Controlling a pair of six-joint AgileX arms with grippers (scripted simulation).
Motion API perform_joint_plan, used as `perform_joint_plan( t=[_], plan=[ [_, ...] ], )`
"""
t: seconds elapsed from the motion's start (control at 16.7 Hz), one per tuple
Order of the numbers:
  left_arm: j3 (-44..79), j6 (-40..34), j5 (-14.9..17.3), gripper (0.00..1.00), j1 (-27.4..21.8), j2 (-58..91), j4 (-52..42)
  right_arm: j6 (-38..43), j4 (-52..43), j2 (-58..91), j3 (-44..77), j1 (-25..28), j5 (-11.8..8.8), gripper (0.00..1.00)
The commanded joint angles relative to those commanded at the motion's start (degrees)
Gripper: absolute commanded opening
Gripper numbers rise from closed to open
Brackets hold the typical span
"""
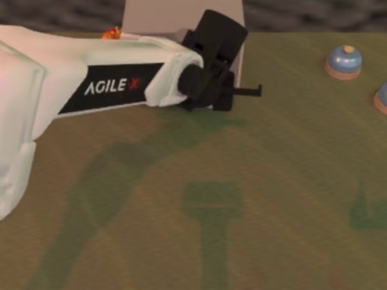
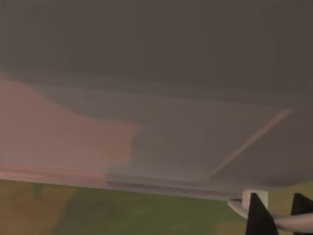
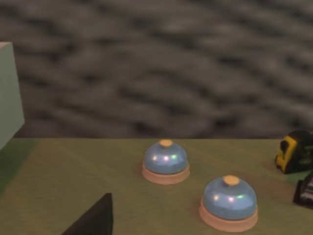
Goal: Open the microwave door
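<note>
The microwave (image 1: 181, 15) stands at the table's far edge, mostly covered by my left arm in the top view. Its door (image 2: 186, 132), a grey framed panel with a translucent window, fills the left wrist view, and a pinkish cavity (image 2: 49, 132) shows through it. My left gripper (image 1: 245, 92) (image 2: 279, 218) is at the door's right end, shut on the pale handle bar (image 2: 288, 223) that runs between its dark fingers (image 2: 257, 218). My right gripper (image 3: 93, 220) shows only as a dark wedge in its own wrist view and is outside the top view.
Two blue call bells on tan bases (image 1: 343, 61) (image 1: 381, 96) sit at the table's far right. A yellow tape measure (image 3: 293, 152) and a dark object (image 3: 305, 188) lie beyond them. A small orange item (image 1: 110, 32) sits left of the microwave. The green-brown table (image 1: 272, 181) spreads in front.
</note>
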Motion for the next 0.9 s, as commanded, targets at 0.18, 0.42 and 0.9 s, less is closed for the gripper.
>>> perform_joint_plan(
  t=[0.18,0.42,0.9],
  plan=[
    [-1.80,1.48,0.85,0.00,0.45,-1.20,1.11,0.00,0.00,0.00,0.00,0.00,0.00,1.00],
    [-3.10,2.54,1.49,0.00,0.77,-1.95,1.88,0.00,0.00,0.00,0.00,0.00,0.00,1.00],
    [-3.10,2.54,1.49,0.00,0.77,-1.95,1.88,0.00,0.00,0.00,0.00,0.00,0.00,1.00]
  ],
)
